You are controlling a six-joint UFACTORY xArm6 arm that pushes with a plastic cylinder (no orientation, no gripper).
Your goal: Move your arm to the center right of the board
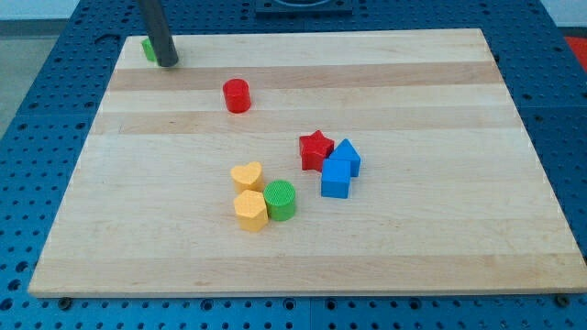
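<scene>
My tip [168, 63] is at the top left corner of the wooden board [440, 229]. It touches or nearly touches a green block [148, 49] that is mostly hidden behind the rod. A red cylinder [237, 95] stands to the right of the tip and below it. Near the board's middle a red star [315, 148] touches a blue block [348, 154], with a blue cube [336, 178] just below them. A yellow heart [247, 175], a yellow hexagon [249, 210] and a green cylinder [281, 200] cluster to their left.
The board lies on a blue perforated table [55, 110] that shows on all sides.
</scene>
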